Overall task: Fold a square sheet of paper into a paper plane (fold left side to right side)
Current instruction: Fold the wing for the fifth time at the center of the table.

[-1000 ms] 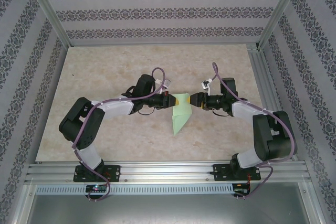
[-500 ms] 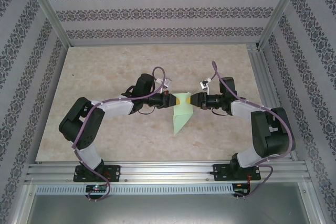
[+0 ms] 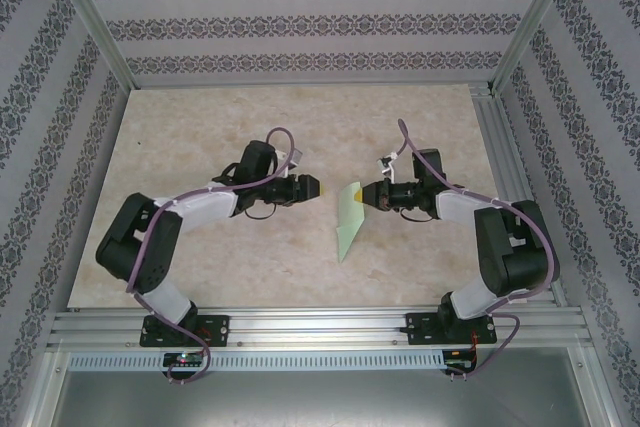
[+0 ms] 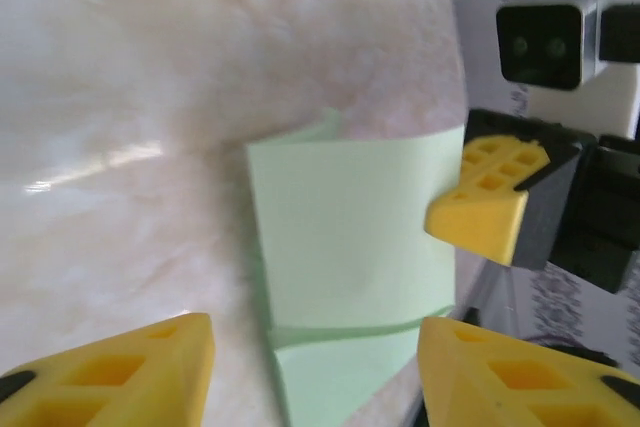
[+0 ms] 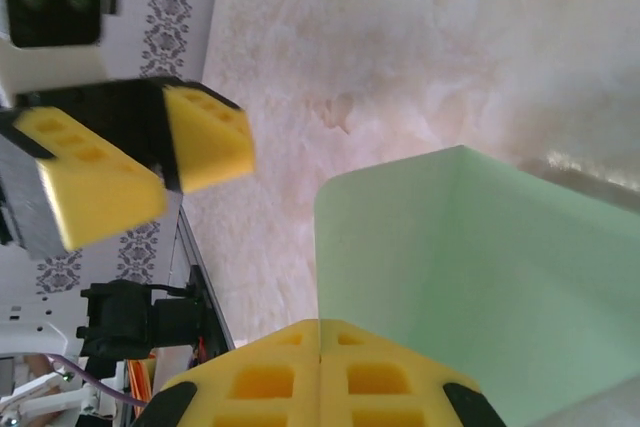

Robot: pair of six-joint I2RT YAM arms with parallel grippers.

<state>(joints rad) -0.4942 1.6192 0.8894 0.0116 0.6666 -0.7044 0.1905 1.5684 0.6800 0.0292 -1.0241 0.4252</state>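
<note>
In the top view, left of centre, the left gripper points rightward with its yellow fingers spread and nothing between them. It hangs near the paper but clear of it, with bare marbled table showing in the gap. Just right of centre is the square sheet of paper, pale green and folded into a narrow wedge. Its point reaches toward the lower middle of the frame and its wide end faces the top. At that wide end's right edge the right gripper is clenched on the paper. In the left wrist view, that arm's own fingers sit wide apart in the lower corners. The green sheet occupies the centre with a crease across its lower part, and the right gripper pinches its right edge. In the right wrist view, the spread left gripper sits at upper left, and that arm's own fingers meet at bottom centre, pressed together over the sheet's near edge.
</note>
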